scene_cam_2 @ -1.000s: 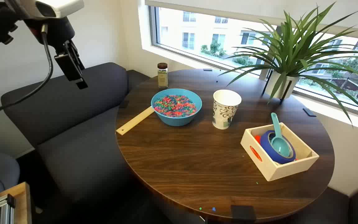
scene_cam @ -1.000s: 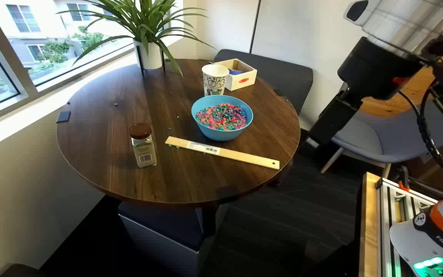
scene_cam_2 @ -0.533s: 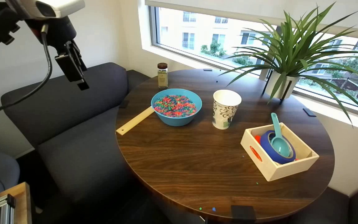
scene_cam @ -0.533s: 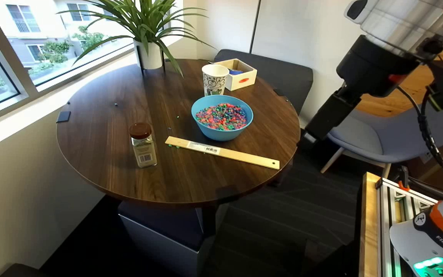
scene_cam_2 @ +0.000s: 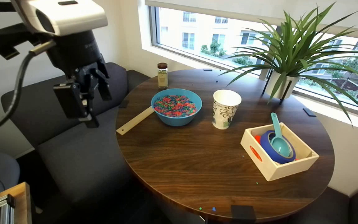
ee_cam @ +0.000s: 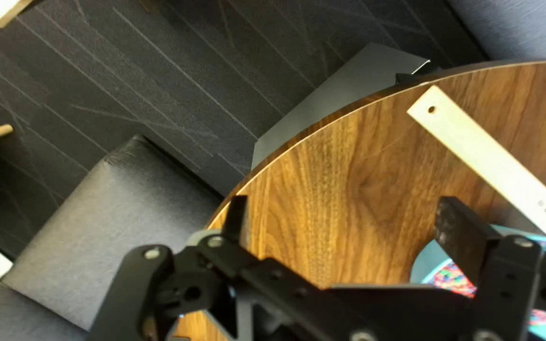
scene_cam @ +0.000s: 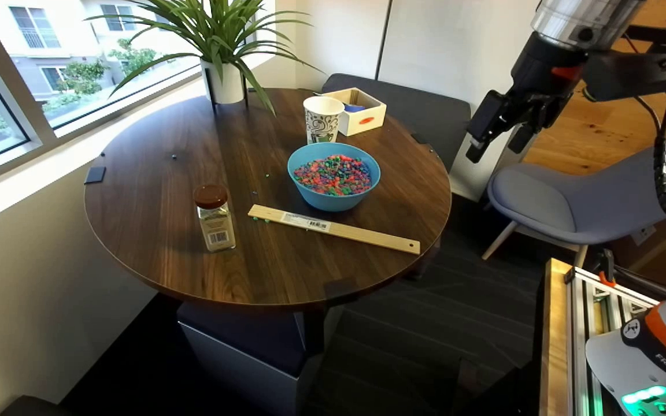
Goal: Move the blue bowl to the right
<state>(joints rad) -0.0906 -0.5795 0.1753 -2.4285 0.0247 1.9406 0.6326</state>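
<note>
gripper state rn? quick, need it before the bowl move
Gripper: open, holding nothing; blue bowl not grasped.

The robot's arm [scene_cam: 584,26] slants down toward the surface [scene_cam: 275,260]; the end effector [ee_cam: 343,215] hangs outside the surface's edge, above its level, fingers [ee_cam: 460,232] spread wide apart, pointing downward.

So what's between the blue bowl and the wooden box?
In an exterior view, the patterned cup stands roughly between the blue bowl and the wooden box.
</note>
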